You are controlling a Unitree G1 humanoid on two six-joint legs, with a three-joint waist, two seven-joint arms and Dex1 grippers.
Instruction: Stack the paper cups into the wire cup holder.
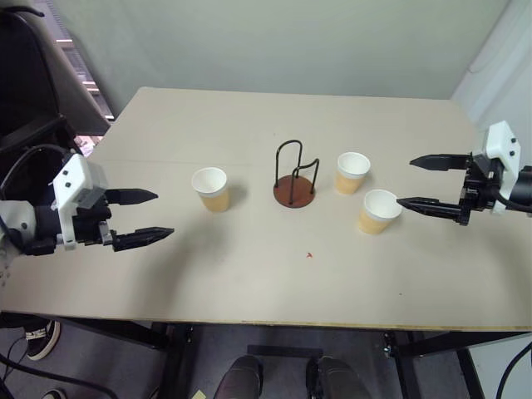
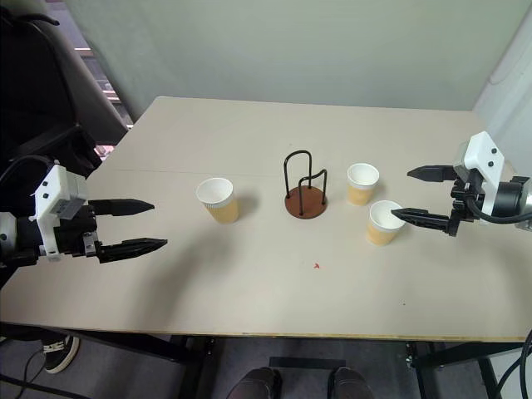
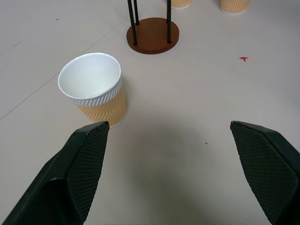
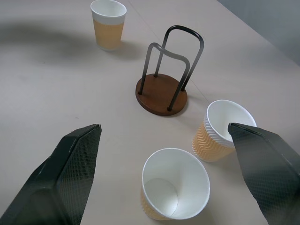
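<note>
Fingers of the right gripper (image 1: 420,182) spread wide, empty, the nearest paper cup (image 1: 378,211) just beyond their tips; left gripper (image 1: 143,217) equally wide, another cup (image 1: 210,189) ahead. Probably the opening reach: close on one cup, carry it to the empty wire cup holder (image 1: 294,177). Beige bench (image 1: 249,283), pale wall behind.

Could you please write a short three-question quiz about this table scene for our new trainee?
1. How many cups stand on the table?
2. True or false: a cup already sits in the holder.
3. Which gripper has two cups nearest it: A left, B right?

Key:
1. Three: one on the robot's left of the holder, two on its right.
2. False; it is empty.
3. B.
</note>
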